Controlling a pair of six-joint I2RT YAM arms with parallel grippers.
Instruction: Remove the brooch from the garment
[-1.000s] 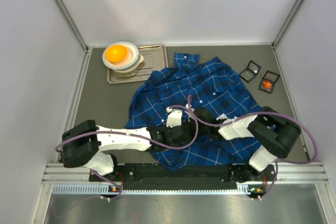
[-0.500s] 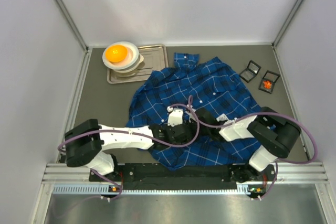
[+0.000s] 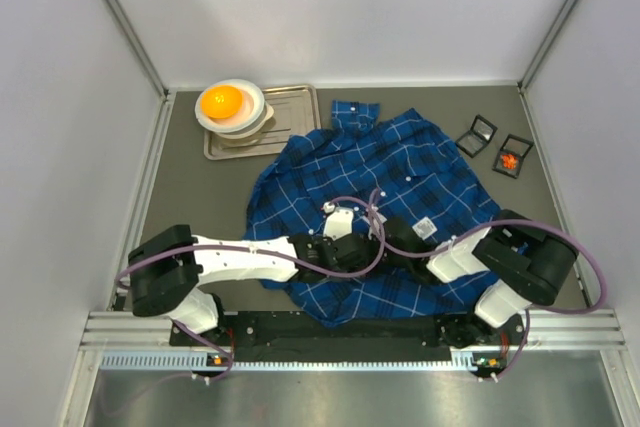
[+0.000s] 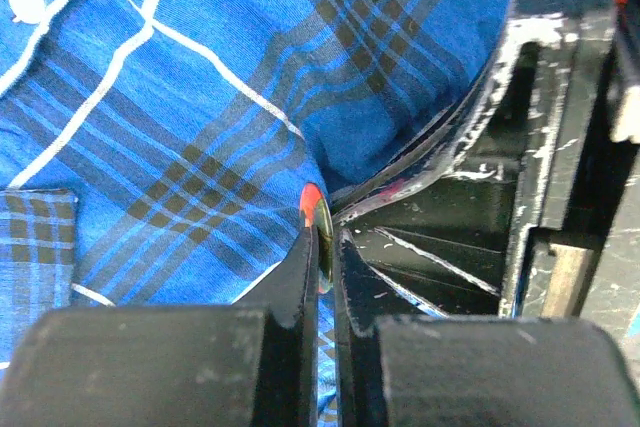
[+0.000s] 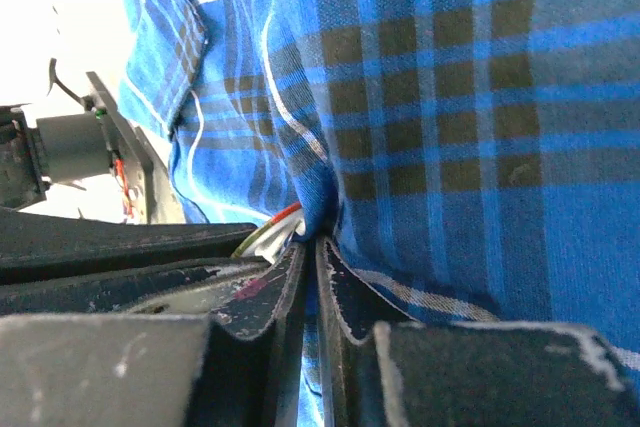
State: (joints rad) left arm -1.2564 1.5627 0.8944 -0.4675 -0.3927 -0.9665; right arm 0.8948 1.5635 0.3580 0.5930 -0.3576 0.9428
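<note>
Left claw [image 4: 327, 239] clamps the brooch [image 4: 312, 203] at its tips. Right claw [image 5: 311, 247], touching alongside, pinches a shirt [image 5: 450, 97] fold. Best to pull them apart slowly and straight, lest the cloth tear.

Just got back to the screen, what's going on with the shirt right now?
Both arms meet at the middle of the spread-out plaid shirt. The left gripper is shut on a thin red-edged disc, apparently the brooch, held edge-on between its fingers. The right gripper pinches a fold of the fabric right beside it. The brooch sits against the cloth; whether it has come free cannot be told.
</note>
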